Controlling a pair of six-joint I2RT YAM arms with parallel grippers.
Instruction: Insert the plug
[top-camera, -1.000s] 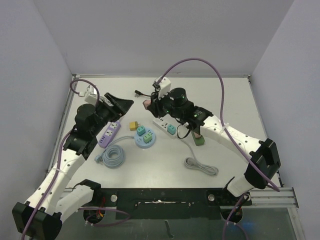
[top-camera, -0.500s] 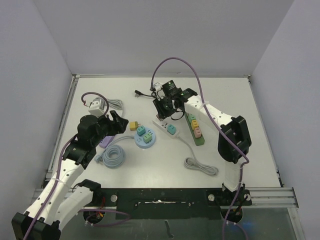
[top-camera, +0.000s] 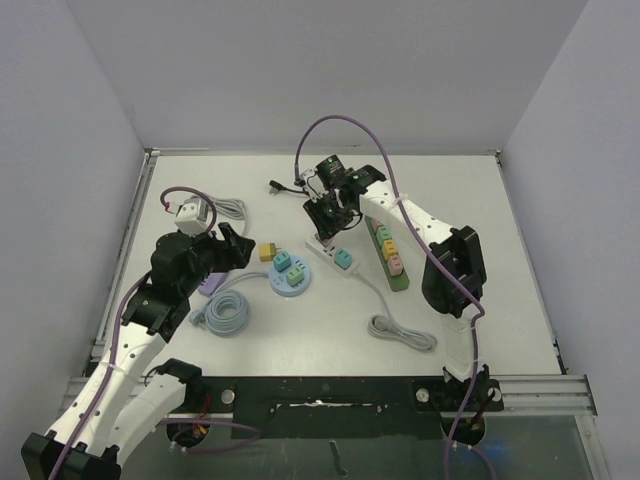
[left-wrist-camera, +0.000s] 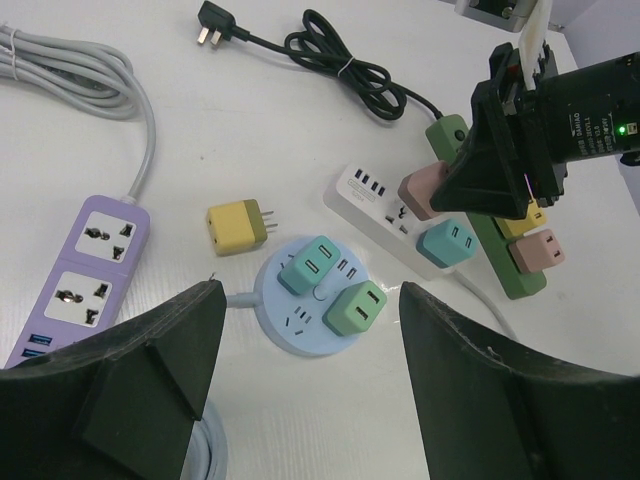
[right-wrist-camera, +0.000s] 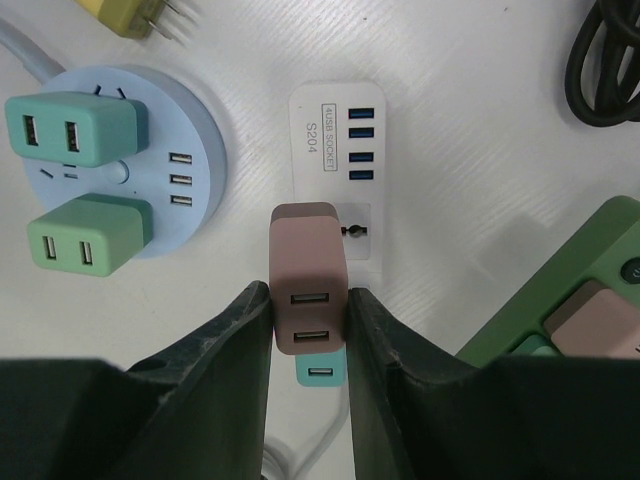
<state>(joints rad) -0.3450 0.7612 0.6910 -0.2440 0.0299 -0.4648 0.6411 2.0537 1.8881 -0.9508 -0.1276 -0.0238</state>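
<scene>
Gripping the boxy pink plug (right-wrist-camera: 305, 250) with 2 USB ports (right-wrist-camera: 306, 299) is the right claw (right-wrist-camera: 308, 312); left claw (left-wrist-camera: 305, 310) wide.

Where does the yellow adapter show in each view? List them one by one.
Top external: yellow adapter left of centre, just upper left of the round blue socket hub.
Left wrist: adapter centre left, upper left of the hub.
Right wrist: adapter cut off at top left edge, above the hub.
Shared landmark: the hub.

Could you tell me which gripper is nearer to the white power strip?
Right. The right gripper is directly over the white power strip, holding a pink adapter; the left gripper sits well off beyond the round blue hub.
</scene>
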